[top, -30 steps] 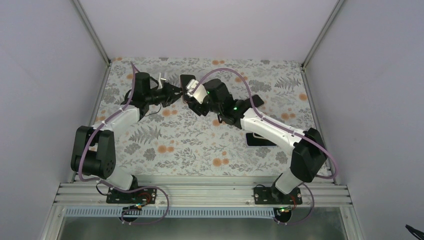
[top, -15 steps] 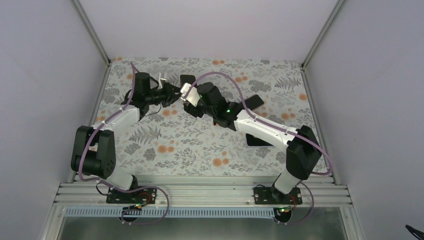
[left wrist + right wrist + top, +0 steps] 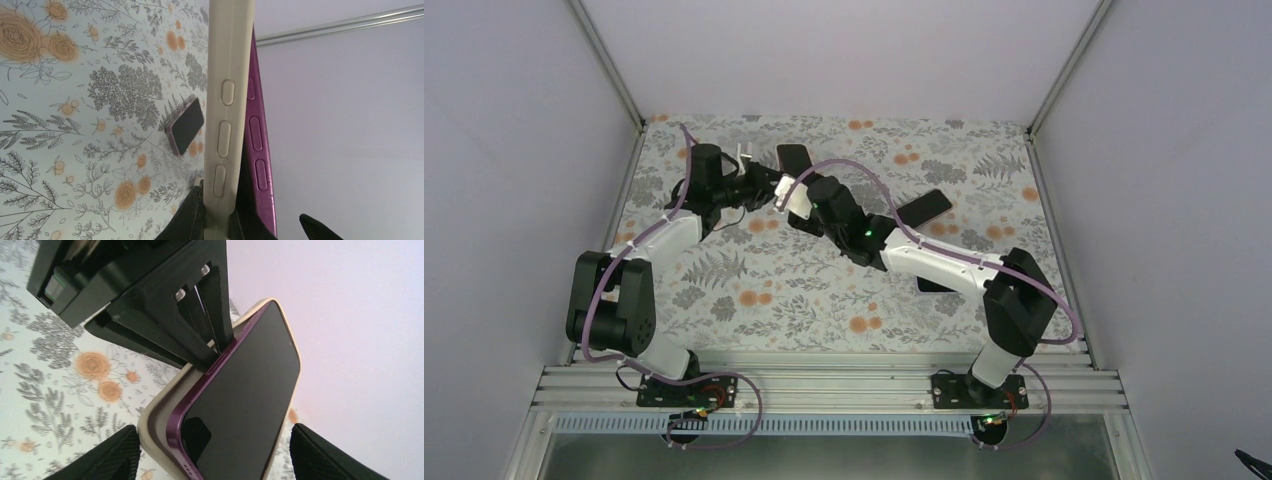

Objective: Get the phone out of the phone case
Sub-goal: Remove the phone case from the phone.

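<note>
- Two left fingers [image 3: 192,220] are closed tight on one long wall of the beige phone case [image 3: 231,100]. One sits outside the wall, and the other looks wedged between that wall and the phone.
- Both right fingers [image 3: 107,455] stand spread open, straddling the near end of the phone [image 3: 245,400]. One is just beside the case's rounded corner and the other a little off the opposite long edge, and neither visibly touches.
- Purple-edged and dark-screened, the phone is partly seated in the case. Along the pinched side its edge stands away from the case wall, leaving a narrow gap. Along the other long side the beige rim hugs the screen edge.
- From the left wrist, the case's button bumps and the phone's own side buttons run in two parallel rows, case on the left, phone on the right.
- Phone and case hang in the air between the two wrists, above the far middle of the bench [image 3: 754,290] and off its floral surface.
- Another phone [image 3: 924,208], pink-rimmed, lies flat on the bench to the right, well apart from the held one.
- Partly under the right arm lies a dark flat thing [image 3: 932,287]; I cannot tell what it is.
- Plain walls [image 3: 524,150] with metal frame posts close the bench at left, right and far edges. The held phone and case are nearer the far edge than the front rail.
</note>
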Controlling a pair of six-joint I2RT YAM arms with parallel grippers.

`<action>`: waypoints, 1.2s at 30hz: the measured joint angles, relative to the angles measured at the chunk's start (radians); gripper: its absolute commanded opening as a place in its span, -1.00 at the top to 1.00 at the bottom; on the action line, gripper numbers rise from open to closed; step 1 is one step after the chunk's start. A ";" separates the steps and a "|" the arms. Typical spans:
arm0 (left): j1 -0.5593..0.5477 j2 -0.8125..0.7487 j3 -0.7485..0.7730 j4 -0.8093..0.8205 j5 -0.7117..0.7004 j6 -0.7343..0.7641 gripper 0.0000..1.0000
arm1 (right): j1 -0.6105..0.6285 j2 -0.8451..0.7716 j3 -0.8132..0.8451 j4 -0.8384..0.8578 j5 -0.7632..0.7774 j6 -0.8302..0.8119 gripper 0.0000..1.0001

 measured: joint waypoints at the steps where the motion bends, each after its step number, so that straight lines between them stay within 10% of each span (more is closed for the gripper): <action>1: 0.000 0.000 0.000 0.003 -0.002 -0.001 0.95 | 0.002 0.000 -0.009 0.016 0.010 -0.014 -0.40; 15: -0.014 0.000 -0.020 0.025 0.019 -0.008 0.95 | 0.011 0.005 -0.088 0.118 0.141 -0.161 -0.55; 36: -0.019 0.046 -0.012 -0.039 0.039 0.013 0.95 | -0.010 -0.159 -0.064 -0.046 -0.166 0.008 -0.58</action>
